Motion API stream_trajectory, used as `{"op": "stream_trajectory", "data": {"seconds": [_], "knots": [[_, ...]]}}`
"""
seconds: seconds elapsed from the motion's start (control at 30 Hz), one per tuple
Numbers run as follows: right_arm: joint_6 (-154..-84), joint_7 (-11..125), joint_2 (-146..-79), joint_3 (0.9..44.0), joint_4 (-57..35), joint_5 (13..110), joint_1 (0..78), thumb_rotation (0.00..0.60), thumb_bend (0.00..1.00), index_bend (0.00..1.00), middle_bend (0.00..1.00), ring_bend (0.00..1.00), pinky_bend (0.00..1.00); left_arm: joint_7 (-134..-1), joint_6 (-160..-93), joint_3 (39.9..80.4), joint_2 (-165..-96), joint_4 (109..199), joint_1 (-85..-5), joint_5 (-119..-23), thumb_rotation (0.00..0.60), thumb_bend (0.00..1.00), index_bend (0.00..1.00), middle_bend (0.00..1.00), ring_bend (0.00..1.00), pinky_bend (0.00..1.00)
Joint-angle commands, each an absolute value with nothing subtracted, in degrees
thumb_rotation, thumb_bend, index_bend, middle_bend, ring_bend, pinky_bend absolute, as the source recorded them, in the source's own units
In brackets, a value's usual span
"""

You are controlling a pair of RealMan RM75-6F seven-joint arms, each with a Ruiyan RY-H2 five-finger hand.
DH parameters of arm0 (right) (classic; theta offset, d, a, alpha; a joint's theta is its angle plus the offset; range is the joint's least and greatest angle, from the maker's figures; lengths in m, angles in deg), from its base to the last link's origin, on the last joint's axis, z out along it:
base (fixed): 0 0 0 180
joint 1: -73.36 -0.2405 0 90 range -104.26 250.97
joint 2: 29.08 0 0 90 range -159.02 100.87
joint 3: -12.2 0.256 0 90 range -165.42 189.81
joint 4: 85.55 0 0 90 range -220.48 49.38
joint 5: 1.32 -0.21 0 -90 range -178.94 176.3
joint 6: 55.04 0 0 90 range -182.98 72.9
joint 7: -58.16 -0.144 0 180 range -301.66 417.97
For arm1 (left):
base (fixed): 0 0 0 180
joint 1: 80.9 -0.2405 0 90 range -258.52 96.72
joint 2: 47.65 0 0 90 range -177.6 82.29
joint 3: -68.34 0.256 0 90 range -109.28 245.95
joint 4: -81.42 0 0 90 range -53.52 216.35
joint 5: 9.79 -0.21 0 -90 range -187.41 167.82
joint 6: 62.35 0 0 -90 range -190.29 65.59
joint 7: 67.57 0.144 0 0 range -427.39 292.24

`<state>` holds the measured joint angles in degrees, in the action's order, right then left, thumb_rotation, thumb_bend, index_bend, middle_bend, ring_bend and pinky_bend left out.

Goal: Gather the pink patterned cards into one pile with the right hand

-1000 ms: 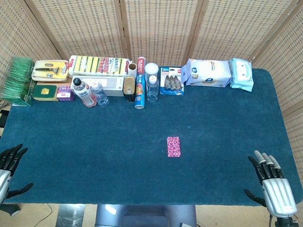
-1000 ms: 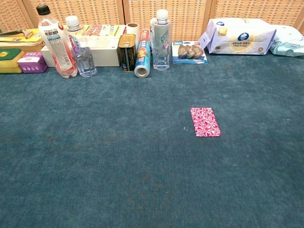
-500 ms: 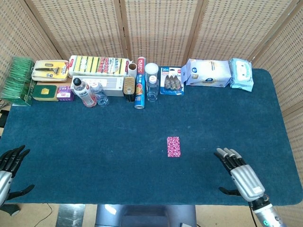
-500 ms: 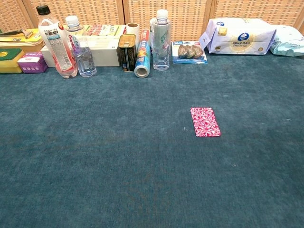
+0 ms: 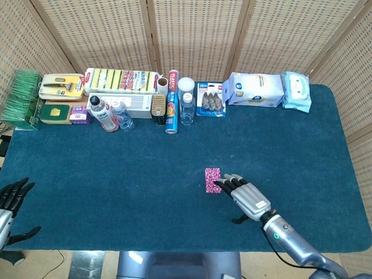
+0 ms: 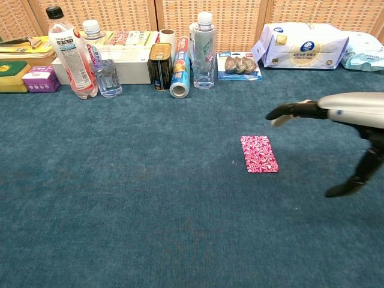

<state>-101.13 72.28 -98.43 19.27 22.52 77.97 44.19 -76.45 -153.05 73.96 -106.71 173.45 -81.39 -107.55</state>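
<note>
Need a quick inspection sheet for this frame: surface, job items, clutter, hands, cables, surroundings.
Surface: dark blue cloth-covered table, flat.
Job items: one spot of pink cards lying flat near the middle; whether single card or pile, cannot tell.
Clutter: along the far edge, bottles, foil roll, sponge pack, tissue pack, wipes, small boxes.
Hands: right hand open, fingers extended, fingertips at the cards' right edge in the head view; chest view shows it raised above the cloth. Left hand open, at the near left edge, holding nothing.
Cables: one at the floor, bottom left.
Surroundings: wicker screens behind the table.
</note>
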Motion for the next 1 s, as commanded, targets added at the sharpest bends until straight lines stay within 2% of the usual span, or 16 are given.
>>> {"op": "stream_trajectory", "data": {"seconds": [0.03,0.17,0.43,1.0], "knots": [[-96.5,81.6,-102.5,21.8,21.4,66.4,38.0,0.600,0.00,0.04,0.14,0.00,0.00,-76.8,-152.9,74.0,-106.6,173.4,-81.2,-107.5,0.600,0.03,0.00,0.00,0.00,0.05],[-97.2,87.9,-104.9,21.4,20.9,56.5,34.0,0.600,0.00,0.03,0.14,0.00,0.00,-77.3,-152.5,73.9,-106.4,173.3,-81.0,-107.2,0.600,0.03,0.00,0.00,0.00,0.05],[-100.9,95.0,-108.3,18.8,17.9,46.0,29.3,0.600,0.00,0.03,0.16,0.00,0.00,-78.0,-152.4,74.0,-106.0,173.2,-80.9,-107.3,0.600,0.03,0.00,0.00,0.00,0.05],[-104.2,94.9,-109.8,14.8,15.8,42.2,26.6,0.600,0.00,0.03,0.18,0.00,0.00,-77.3,-151.7,74.1,-106.2,173.8,-80.7,-106.9,0.600,0.03,0.00,0.00,0.00,0.05]]}}
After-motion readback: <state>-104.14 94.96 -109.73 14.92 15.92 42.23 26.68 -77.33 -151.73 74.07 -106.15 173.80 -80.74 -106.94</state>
